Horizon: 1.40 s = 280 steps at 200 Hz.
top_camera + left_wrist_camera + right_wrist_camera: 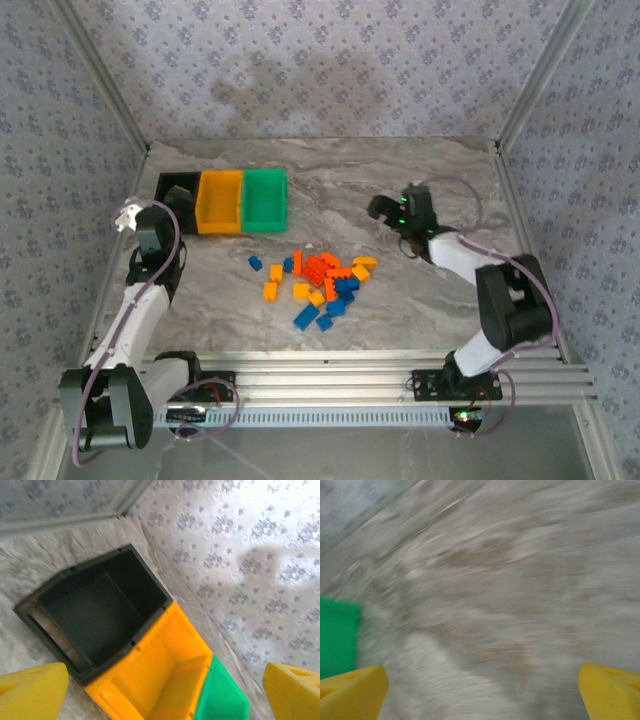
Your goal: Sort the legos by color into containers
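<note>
Top view: the legos (pixel 320 285) are lying scattered on the desk (pixel 420 300), just front-right of the green bin (pixel 265 200). The left end effector (pixel 180 203) is hovering at the black bin (pixel 172 184), two bins left of the green bin. The right end effector (pixel 388 212) is hanging well right of it.

Left wrist view: its fingers (pixel 30 690) are standing wide open and empty, with the yellow-orange bin (pixel 165 655) adjoining the green bin.

Right wrist view: blur is smearing everything, though the fingers (pixel 350 690) are apparently spread, gripping nothing.
</note>
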### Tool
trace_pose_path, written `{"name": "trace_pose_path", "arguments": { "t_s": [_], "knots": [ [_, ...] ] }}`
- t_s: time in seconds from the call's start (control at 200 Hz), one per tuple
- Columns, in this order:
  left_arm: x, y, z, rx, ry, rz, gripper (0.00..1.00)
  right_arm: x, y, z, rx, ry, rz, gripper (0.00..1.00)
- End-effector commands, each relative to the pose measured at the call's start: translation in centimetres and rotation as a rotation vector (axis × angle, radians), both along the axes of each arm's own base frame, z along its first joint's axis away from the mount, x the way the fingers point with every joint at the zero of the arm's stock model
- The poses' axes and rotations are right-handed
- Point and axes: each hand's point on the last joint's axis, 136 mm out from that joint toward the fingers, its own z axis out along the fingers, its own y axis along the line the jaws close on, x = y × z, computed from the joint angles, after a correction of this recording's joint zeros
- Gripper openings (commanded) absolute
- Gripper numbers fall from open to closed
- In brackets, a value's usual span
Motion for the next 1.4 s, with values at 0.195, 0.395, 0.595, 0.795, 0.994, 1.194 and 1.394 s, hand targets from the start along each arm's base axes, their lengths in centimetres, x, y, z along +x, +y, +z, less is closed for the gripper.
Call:
{"name": "trace_pose_path", "arguments": {
  "t_s": [0.195, 0.395, 0.595, 0.795, 0.994, 1.194, 1.394],
  "knots": [
    [-2.0, -3.5, -1.2, -0.071, 0.099, -0.18, 0.97, 1.2, 17.8, -1.4, -0.006, 0.061, 0.355, 0.89],
    [-2.9, -4.1, -1.1, -0.089, 0.064, -0.205, 0.97, 2.5, 22.7, -2.6, -0.09, 0.054, 0.405, 0.89],
    [-2.9, -4.9, -1.6, -0.099, 0.073, -0.234, 0.97, 4.5, 23.2, -4.2, -0.16, 0.094, 0.347, 0.8],
    [-3.1, -5.4, -1.7, -0.108, 0.073, -0.253, 0.96, 5.4, 23.2, -5.5, -0.199, 0.145, 0.333, 0.61],
    [-3.1, -5.9, -1.4, -0.099, 0.072, -0.27, 0.97, 5.6, 22.6, -4.6, -0.215, 0.14, 0.316, 0.36],
    [-3.2, -6.4, -1.5, -0.099, 0.084, -0.282, 0.97, 6.3, 19.9, -2.7, -0.242, 0.114, 0.275, 0.16],
    [-3.1, -7.5, -0.9, -0.089, 0.077, -0.319, 0.97, 6.7, 13.6, -0.7, -0.267, 0.114, 0.254, 0.0]
  ]
}}
